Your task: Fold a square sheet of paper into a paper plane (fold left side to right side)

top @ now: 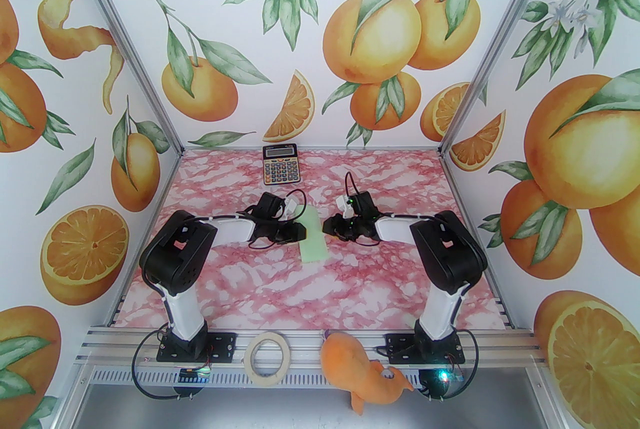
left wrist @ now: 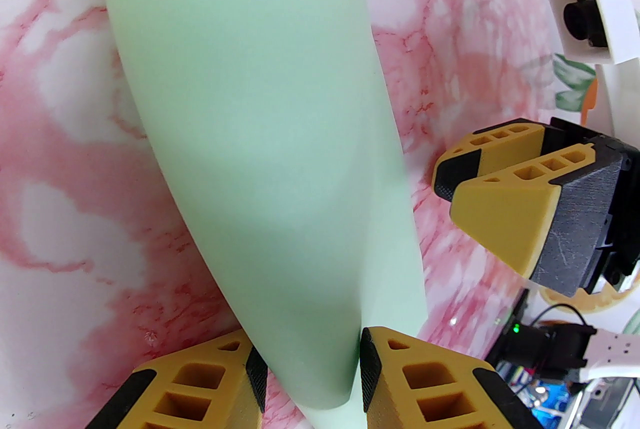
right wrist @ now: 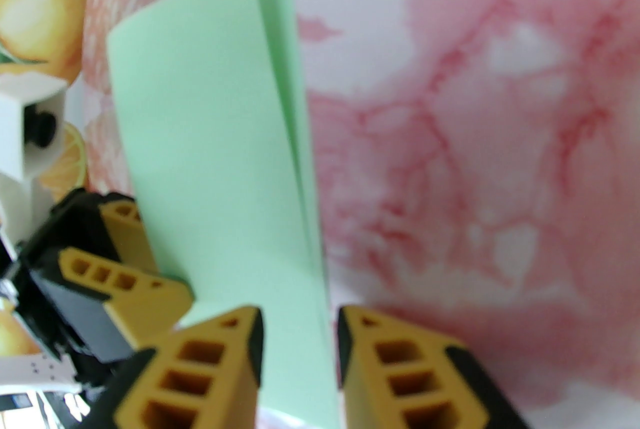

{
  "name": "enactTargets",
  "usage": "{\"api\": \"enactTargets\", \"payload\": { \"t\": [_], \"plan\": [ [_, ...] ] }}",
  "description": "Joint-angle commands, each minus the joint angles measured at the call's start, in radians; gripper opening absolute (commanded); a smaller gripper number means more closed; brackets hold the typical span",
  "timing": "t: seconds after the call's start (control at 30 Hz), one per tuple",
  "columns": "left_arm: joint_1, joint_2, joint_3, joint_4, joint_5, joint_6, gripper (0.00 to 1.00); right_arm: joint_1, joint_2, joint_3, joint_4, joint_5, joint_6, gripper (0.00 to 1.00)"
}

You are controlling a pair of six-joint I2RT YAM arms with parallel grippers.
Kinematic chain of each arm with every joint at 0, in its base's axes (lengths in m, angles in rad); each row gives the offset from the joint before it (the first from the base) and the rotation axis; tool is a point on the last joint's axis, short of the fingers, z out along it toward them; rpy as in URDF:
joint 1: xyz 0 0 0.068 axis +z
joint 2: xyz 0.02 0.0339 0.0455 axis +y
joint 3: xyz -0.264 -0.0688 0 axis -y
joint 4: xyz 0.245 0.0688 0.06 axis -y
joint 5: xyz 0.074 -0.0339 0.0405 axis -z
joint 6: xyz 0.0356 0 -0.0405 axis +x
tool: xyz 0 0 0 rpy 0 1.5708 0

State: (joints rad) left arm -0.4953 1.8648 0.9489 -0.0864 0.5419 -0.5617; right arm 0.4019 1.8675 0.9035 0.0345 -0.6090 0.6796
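Note:
The square sheet of paper [top: 312, 237] is pale green and lies doubled over as a narrow strip on the pink marbled table [top: 260, 287]. Its top layer [left wrist: 250, 117] bulges upward in a loose curve, uncreased, and the lower layer [right wrist: 295, 82] peeks out along the right edge. My left gripper [top: 301, 232] sits at the strip's left side, open, its fingers [left wrist: 372, 367] straddling the rounded bend of the paper. Open a little, my right gripper [top: 327, 225] hovers just off the strip's right edge; its fingertips [right wrist: 350, 342] frame that edge from above. No paper plane has been formed.
A black-and-orange calculator [top: 280, 164] lies at the back of the table. A beige tape roll [top: 269, 359] and an orange plush toy [top: 357, 373] rest on the front rail between the arm bases. Printed walls enclose the table on three sides.

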Motion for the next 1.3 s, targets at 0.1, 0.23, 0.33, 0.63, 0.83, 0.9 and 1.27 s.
{"api": "enactTargets", "payload": {
  "t": [0.1,0.23,0.33,0.63,0.83,0.9,1.27],
  "plan": [
    [0.007,0.068,0.011,-0.131,-0.066,0.020,0.38,0.006,0.004,0.012,0.010,0.017,-0.008,0.32],
    [0.001,0.079,0.028,-0.151,-0.084,0.017,0.38,0.003,-0.003,0.008,0.010,0.025,-0.007,0.32],
    [-0.003,0.083,0.036,-0.167,-0.095,0.020,0.39,-0.010,-0.026,-0.007,0.018,0.042,0.001,0.31],
    [-0.009,0.103,0.051,-0.183,-0.108,0.017,0.39,-0.075,-0.085,-0.056,0.038,0.085,0.027,0.25],
    [-0.016,0.117,0.071,-0.204,-0.114,0.023,0.39,-0.085,-0.092,-0.063,0.033,0.084,0.021,0.19],
    [-0.015,0.124,0.079,-0.216,-0.118,0.026,0.39,-0.086,-0.093,-0.063,0.033,0.084,0.021,0.19],
    [-0.031,0.146,0.115,-0.258,-0.145,0.026,0.40,-0.086,-0.093,-0.067,0.036,0.080,0.021,0.20]
  ]
}}
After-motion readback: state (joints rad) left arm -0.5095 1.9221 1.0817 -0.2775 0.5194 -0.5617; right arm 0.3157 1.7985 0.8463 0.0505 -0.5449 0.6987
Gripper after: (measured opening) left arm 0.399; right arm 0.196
